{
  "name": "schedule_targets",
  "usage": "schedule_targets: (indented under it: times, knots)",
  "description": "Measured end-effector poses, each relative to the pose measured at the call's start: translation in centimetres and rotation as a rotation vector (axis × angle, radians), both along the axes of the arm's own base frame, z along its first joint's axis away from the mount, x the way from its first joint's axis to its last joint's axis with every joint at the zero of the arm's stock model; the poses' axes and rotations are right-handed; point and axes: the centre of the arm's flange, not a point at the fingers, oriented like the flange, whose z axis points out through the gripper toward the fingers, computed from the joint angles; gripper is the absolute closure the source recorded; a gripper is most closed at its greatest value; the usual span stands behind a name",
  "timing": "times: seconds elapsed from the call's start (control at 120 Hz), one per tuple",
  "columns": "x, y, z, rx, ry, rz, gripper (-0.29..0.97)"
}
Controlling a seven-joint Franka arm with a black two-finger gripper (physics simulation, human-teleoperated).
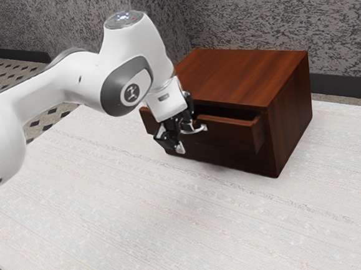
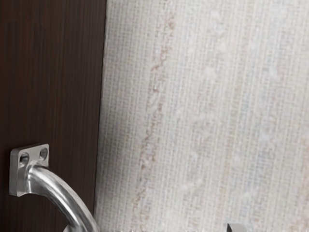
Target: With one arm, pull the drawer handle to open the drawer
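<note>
Hooking the drawer handle [image 1: 197,128] with a finger of the open pincer [image 1: 180,142].
Drawer [image 1: 230,127] partly out of the brown cabinet [image 1: 246,73], just right of centre on the desk [image 1: 175,226].

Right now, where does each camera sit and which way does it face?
Exterior view: beside the table, facing the brown cabinet; my white arm and pincer reach its handle.
Wrist view: on my hand, close to the drawer front, looking past the handle to the table; a grey corner is perhaps my hand's.
Shared: the handle, drawer front and table.
</note>
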Motion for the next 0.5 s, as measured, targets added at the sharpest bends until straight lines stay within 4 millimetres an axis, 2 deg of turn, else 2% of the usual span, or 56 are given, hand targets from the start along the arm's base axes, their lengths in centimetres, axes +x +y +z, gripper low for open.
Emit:
schedule_targets:
  times: [0.142, 0.275, 0.375, 0.5]
  knots:
    - [-1.1, -0.2, 0.2, 0.005, -0.005, 0.01, 0.41]
    - [-1.9, -0.2, -0.4, -0.001, 0.0, 0.022, 0.39]
    - [-2.6, -0.2, -0.3, -0.001, -0.002, 0.029, 0.45]
    - [-3.5, -0.3, -0.5, -0.002, -0.006, 0.038, 0.44]
